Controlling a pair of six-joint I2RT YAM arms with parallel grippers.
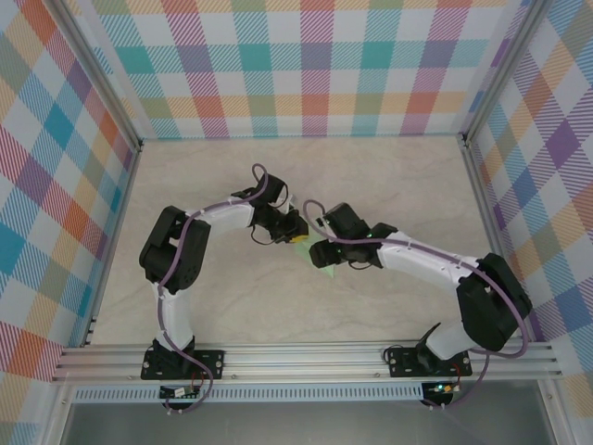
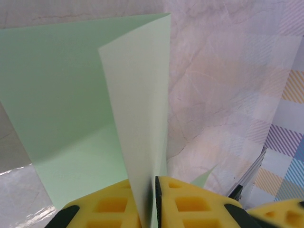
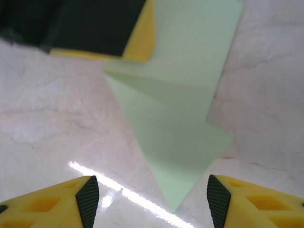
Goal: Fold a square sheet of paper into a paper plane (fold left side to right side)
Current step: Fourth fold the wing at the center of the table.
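Paper [image 2: 71,95], thin and pale green, is pinched at its near edge by the yellow left fingers [image 2: 190,204], with one flap standing up. The right fingers [image 3: 251,199] hang wide apart, holding nothing, around its pointed corner. It is best to carry the flap across slowly, match the edges, then press flat. It rests in the middle of the smooth, shiny, marbled table [image 2: 213,95].

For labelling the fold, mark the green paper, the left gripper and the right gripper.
green paper [image 2: 61,95], left wrist view, flat left panel.
left gripper [image 2: 153,202], left wrist view, midway between its closed jaws.
right gripper [image 3: 153,202], right wrist view, midway between its open jaws.
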